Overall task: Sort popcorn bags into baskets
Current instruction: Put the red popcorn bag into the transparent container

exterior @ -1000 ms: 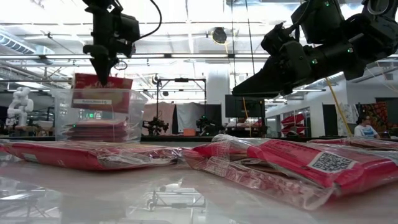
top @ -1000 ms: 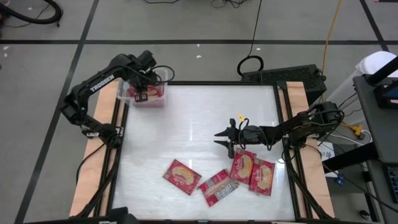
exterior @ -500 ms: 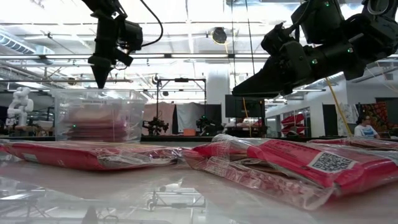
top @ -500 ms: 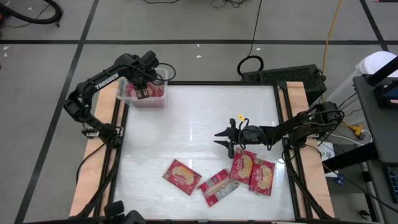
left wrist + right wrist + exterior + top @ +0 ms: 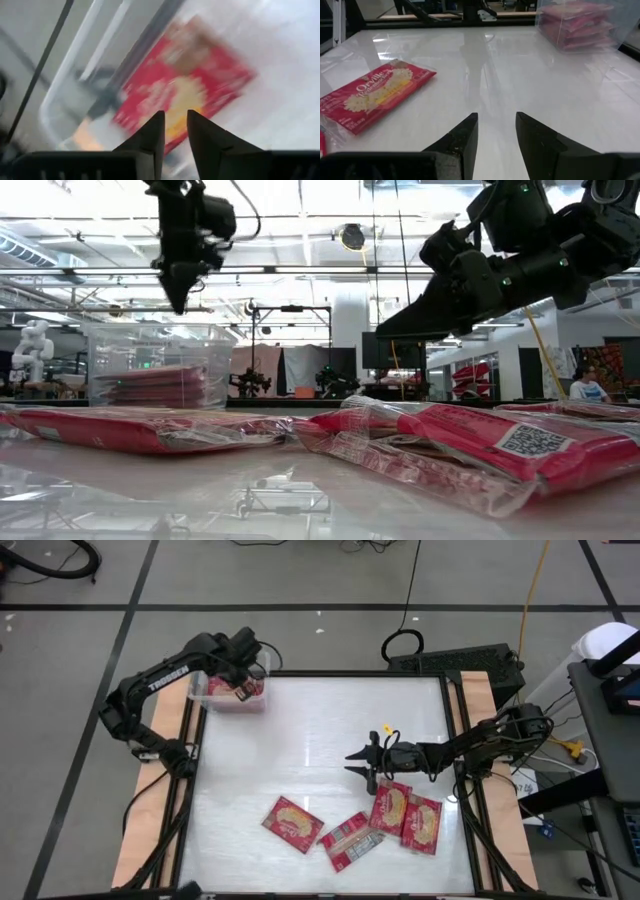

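Hovering with the left gripper (image 5: pixel 243 690) above the clear bin (image 5: pixel 200 690) at the far left corner of the table (image 5: pixel 310 740), fingers (image 5: pixel 152 137) only a narrow gap apart and holding nothing. Looking down past them onto a red popcorn bag (image 5: pixel 185 95) lying on top of the pile inside the bin. Waiting with the right gripper (image 5: pixel 362 764) low over the middle of the table, fingers (image 5: pixel 462 137) parted a little and empty, just beside the nearest of four loose bags (image 5: pixel 390 805) near the front edge. Judging these bags as light, flat and soft, with a slippery crinkling wrapper, so probably sliding on the glossy table under a push. Judging a short edge or a corner, where the wrapper lifts a little from the surface, as the better place for pinching. Failing to count the bags in the bin, because of the arm covering part of it from above and the blur in the wrist view.
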`<state>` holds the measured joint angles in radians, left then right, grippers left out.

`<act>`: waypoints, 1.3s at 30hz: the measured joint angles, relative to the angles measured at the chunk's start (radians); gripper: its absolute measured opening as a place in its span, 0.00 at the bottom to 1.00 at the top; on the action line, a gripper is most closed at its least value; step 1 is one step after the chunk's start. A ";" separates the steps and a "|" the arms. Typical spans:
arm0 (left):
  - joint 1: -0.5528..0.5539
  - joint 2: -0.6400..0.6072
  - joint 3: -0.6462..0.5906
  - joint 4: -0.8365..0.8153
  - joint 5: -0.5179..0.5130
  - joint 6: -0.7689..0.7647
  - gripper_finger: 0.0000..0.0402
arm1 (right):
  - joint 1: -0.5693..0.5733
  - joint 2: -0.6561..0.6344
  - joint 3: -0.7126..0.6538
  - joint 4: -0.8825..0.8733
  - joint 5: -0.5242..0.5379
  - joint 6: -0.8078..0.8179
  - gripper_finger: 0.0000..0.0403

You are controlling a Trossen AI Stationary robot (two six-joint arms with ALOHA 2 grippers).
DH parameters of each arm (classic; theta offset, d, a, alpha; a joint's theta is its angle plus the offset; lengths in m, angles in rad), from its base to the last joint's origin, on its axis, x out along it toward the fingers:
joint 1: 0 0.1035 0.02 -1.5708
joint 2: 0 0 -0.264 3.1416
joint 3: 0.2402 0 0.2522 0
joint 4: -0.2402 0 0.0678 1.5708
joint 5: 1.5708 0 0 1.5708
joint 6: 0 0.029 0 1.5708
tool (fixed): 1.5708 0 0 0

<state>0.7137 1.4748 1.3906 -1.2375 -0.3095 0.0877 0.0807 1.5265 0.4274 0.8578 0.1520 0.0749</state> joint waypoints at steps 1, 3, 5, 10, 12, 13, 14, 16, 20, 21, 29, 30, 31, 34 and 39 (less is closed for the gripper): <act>-0.030 -0.018 -0.009 0.031 0.022 0.000 0.19 | 0.000 0.000 0.000 -0.007 0.001 0.010 0.32; -0.098 -0.057 -0.040 0.109 0.056 0.007 0.16 | 0.000 0.000 0.000 -0.022 0.001 0.032 0.32; -0.168 -0.097 -0.085 0.195 0.079 0.013 0.14 | 0.000 0.000 0.000 -0.029 0.001 0.051 0.32; -0.345 -0.188 -0.234 0.375 0.101 0.004 0.11 | 0.000 0.000 0.000 -0.010 -0.070 0.127 0.32; -0.411 -0.215 -0.306 0.435 0.101 -0.014 0.11 | 0.007 0.000 0.003 -0.018 -0.102 0.167 0.32; -0.443 -0.227 -0.340 0.479 0.100 -0.023 0.11 | 0.015 0.000 0.005 -0.027 -0.103 0.189 0.32; -0.474 -0.239 -0.377 0.520 0.099 -0.033 0.11 | 0.024 0.000 0.007 -0.039 -0.103 0.215 0.32; -0.534 -0.254 -0.449 0.588 0.101 -0.058 0.11 | 0.044 0.000 0.016 -0.063 -0.102 0.266 0.32; -0.635 -0.267 -0.576 0.766 0.099 -0.123 0.11 | 0.104 0.000 0.060 -0.140 -0.066 0.308 0.32; -0.658 -0.267 -0.604 0.827 0.099 -0.134 0.11 | 0.122 0.000 0.079 -0.161 -0.045 0.305 0.32; -0.805 -0.261 -0.774 1.346 0.099 -0.172 0.11 | 0.230 0.000 0.373 -0.757 -0.023 0.300 0.32; -0.821 -0.261 -0.785 1.392 0.099 -0.177 0.11 | 0.239 0.000 0.417 -0.865 -0.027 0.297 0.32; -0.836 -0.261 -0.795 1.426 0.100 -0.178 0.11 | 0.245 0.000 0.458 -0.967 -0.046 0.283 0.32; -0.878 -0.261 -0.817 1.505 0.099 -0.179 0.11 | 0.252 0.000 0.569 -1.232 -0.116 0.218 0.32; -0.918 -0.261 -0.818 1.538 0.099 -0.184 0.11 | 0.224 0.000 0.653 -1.466 -0.232 0.048 0.34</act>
<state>-0.2047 1.2137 0.5728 0.3008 -0.2100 -0.0962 0.3048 1.5265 1.0800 -0.6085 -0.0802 0.1232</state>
